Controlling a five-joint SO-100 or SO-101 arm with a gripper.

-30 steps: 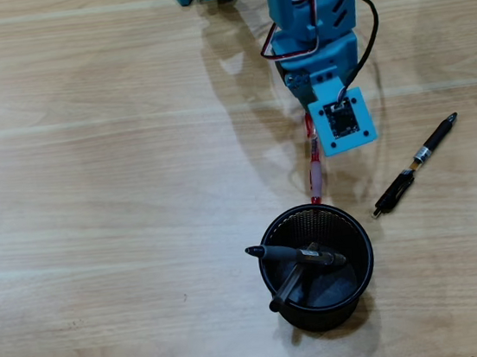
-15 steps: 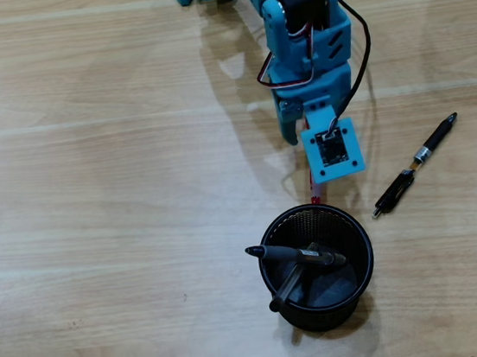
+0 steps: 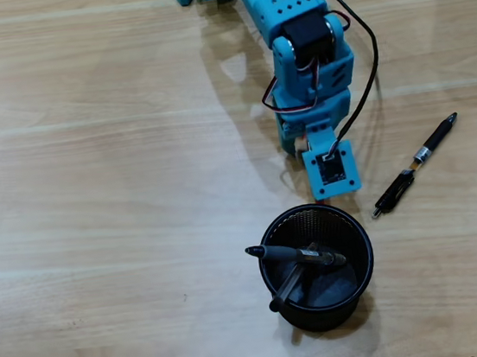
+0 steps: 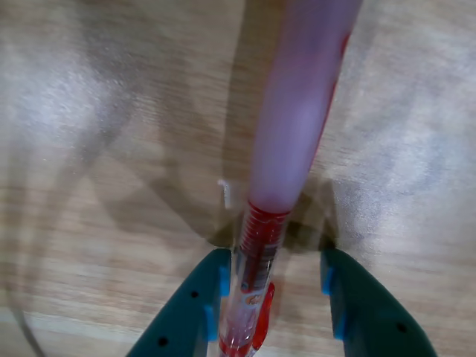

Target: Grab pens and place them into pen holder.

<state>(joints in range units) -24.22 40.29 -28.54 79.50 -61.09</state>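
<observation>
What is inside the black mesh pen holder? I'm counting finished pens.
The pen holder holds two dark pens, crossed and leaning over its left rim in the overhead view. They cover part of its shadowed bottom.

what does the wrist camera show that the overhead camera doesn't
Only the wrist view shows a red-and-clear plastic pen standing between the gripper's teal fingers; it touches the left finger, with a gap to the right one.

Only the overhead view shows the black mesh pen holder with two dark pens inside, a black pen lying on the table, and the blue arm.

Both show the light wooden tabletop.
</observation>
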